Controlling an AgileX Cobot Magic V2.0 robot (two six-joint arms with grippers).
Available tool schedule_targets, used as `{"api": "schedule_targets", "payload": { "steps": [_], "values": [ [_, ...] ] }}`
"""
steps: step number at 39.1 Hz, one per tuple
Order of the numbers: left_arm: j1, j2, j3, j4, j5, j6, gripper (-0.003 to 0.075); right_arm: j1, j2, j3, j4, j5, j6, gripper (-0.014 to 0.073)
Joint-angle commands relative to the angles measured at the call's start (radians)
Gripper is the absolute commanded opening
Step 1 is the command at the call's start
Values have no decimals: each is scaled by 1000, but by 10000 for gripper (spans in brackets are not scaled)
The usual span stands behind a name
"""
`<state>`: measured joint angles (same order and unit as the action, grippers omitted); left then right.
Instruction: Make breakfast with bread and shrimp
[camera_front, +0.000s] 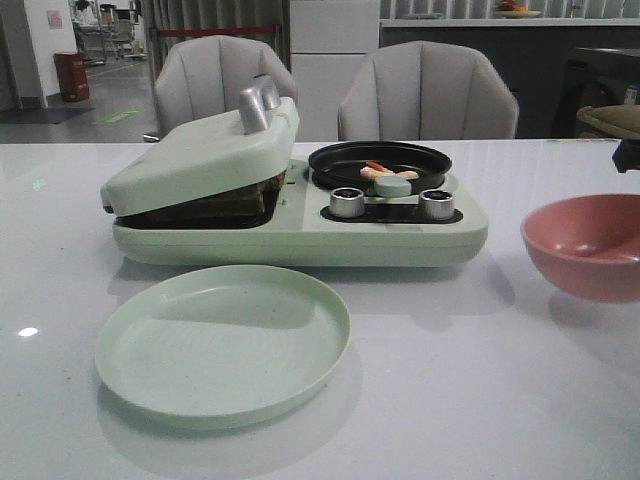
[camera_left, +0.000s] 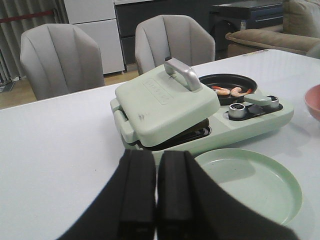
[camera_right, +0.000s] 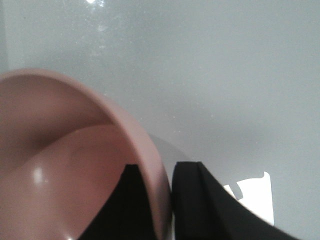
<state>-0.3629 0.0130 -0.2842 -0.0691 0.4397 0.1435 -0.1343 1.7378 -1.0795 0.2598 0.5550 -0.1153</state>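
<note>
So the biggest thing on the white table (camera_front: 480, 400) is the pale green breakfast maker (camera_front: 300, 225), sitting dead center. Its hinged lid (camera_front: 205, 155) is tilted down over the bread (camera_front: 225, 200), which shows as a dark brown edge in the gap, though I can't really make out how many slices from here. At about 6 o'clock from the machine there's a round green plate (camera_front: 222, 342), nothing on it. Over at 3 o'clock, well apart, sits a pink bowl (camera_front: 587, 245). The machine's right half has a small black pan (camera_front: 380, 165) with the shrimp (camera_front: 378, 172) lying in it, just behind a green knob (camera_front: 393, 186).

Left gripper (camera_left: 156, 200) has its fingers pressed together with nothing between them. Right gripper (camera_right: 165, 205) is open around the bowl's rim, one finger inside and one outside.
</note>
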Motion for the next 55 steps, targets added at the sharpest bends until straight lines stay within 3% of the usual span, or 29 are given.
{"api": "schedule_targets", "payload": {
  "steps": [1,8,17,31,47,55],
  "values": [
    [-6,10,-26,-13,-84,-12,114,-4,-37,-33,-1,-30,-12,329],
    [-6,10,-26,-13,-84,-12,114,-3,-66,-37,-55,15,-12,450],
    [-6,10,-26,-13,-84,-12,114,15,-242,-37,-76,-26,-54,451],
    [-6,10,-26,-13,-84,-12,114,161,-521,-18,-76,-97,-118,451],
    [-6,10,-26,-13,-84,-12,114,300,-789,266,-45,-480,-117,451],
    [-6,10,-26,-13,-84,-12,114,369,-955,369,-45,-515,-117,451]
  ]
}}
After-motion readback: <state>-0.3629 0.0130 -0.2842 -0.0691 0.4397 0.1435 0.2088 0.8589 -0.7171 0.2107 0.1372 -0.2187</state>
